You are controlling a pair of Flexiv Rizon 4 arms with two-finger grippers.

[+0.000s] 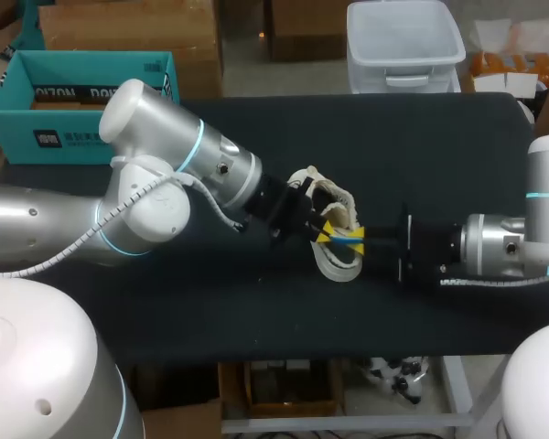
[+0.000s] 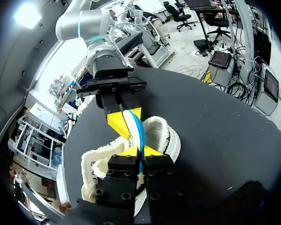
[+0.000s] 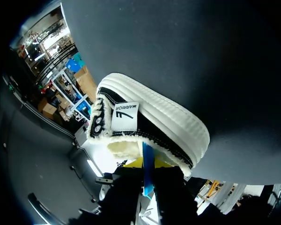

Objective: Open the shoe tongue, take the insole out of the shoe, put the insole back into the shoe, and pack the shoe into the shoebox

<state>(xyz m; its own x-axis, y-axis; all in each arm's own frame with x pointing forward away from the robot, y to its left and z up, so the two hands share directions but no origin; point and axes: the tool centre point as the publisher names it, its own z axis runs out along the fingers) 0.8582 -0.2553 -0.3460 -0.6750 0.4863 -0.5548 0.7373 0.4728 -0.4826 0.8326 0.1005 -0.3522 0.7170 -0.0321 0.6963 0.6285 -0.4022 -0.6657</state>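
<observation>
**Tech 1:** Located the shoe [image 1: 334, 224]?

**Tech 2:** Located at mid-tabletop [image 1: 439, 155], about halfway between the left and right edges. Judged its long axis to run from the far edge toward the near edge. Noted the shoebox [image 1: 82, 101] off the far left corner, well apart from the shoe.

**Tech 1:** Checked the grip state on both sides?

**Tech 2:** Checked. Found the left gripper [image 2: 141, 151] narrow, pinching the blue insole [image 2: 136, 126] on edge between its tips. Found the right gripper [image 2: 127, 121] directly ahead of it, tip to tip, narrow and apparently pinching the same insole from the opposite end.

**Tech 1:** Established the controlling relation for the next move?

**Tech 2:** Established as follows. Saw the insole standing on edge over the fleece-lined opening, its length running left to right along the line between the grippers, crosswise to the shoe. Could not confirm how much remained inside. Judged both arms equally near, so recommended turning the insole parallel to the shoe before seating it. Rated the left arm better placed for the later boxing step.
</observation>
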